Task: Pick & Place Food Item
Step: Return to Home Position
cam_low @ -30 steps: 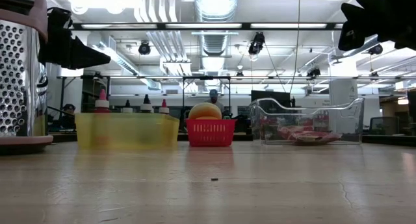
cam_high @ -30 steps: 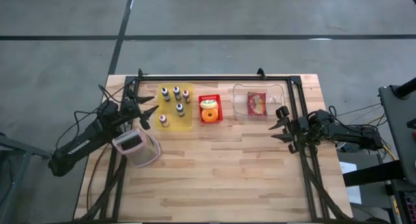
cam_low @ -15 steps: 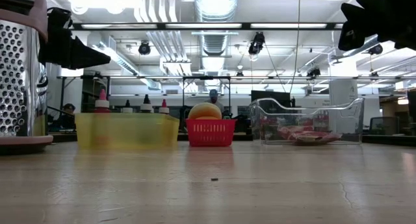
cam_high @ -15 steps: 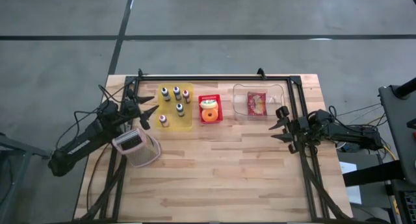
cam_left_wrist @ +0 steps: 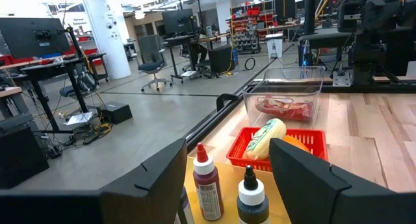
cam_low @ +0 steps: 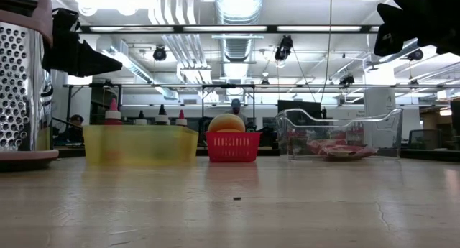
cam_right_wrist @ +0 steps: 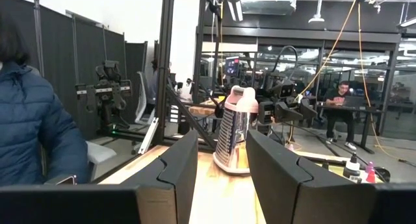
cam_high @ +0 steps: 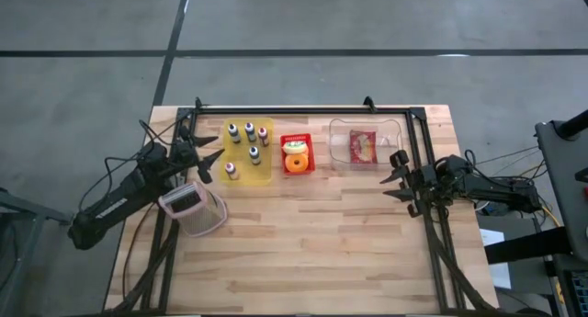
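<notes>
A red basket [cam_high: 297, 152] at the table's far middle holds an orange donut-like item [cam_high: 296, 162] and a pale green-marked food item [cam_left_wrist: 265, 137]. A clear tub [cam_high: 366, 143] to its right holds a red packaged food item [cam_high: 363, 145]. My left gripper [cam_high: 208, 155] is open and empty, above the table's left part, beside the yellow tray [cam_high: 249, 152]. My right gripper [cam_high: 396, 177] is mostly shut and empty, near the table's right edge, nearer than the clear tub.
The yellow tray holds several small bottles [cam_high: 250, 130]. A metal grater with pink trim [cam_high: 193, 208] lies at the table's left, close to my left arm. A black frame [cam_high: 303, 109] runs around the table. A person in a blue jacket [cam_right_wrist: 32, 133] shows beyond the table.
</notes>
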Tool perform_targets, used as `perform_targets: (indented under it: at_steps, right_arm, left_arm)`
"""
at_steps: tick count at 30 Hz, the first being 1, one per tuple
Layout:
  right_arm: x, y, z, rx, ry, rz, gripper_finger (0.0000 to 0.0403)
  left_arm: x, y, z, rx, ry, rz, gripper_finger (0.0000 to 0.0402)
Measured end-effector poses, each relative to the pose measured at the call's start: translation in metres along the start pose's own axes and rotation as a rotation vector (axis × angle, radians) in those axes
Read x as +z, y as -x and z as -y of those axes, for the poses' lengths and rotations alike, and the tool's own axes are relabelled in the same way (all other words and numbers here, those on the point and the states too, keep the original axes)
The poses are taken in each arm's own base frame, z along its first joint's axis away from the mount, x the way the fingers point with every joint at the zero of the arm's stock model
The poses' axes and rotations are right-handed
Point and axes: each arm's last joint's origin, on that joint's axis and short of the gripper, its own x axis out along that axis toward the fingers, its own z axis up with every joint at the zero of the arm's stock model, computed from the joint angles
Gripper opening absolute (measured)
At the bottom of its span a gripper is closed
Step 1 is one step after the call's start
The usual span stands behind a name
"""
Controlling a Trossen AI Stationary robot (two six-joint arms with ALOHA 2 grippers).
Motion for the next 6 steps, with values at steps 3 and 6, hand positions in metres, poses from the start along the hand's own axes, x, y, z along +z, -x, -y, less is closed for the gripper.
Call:
perform_targets:
  at_steps: [3, 6]
  right_arm:
    - [0.0000, 0.0000, 0.0000, -0.001, -0.001, 0.000, 0.0128]
    - [0.0000, 0.0000, 0.0000, -0.001, 0.001, 0.000, 0.0128]
  left_arm:
    - [0.0000, 0.0000, 0.0000, 0.000, 0.000, 0.000, 0.0223]
    - [0.0000, 0.0000, 0.0000, 0.000, 0.000, 0.000, 0.0223]
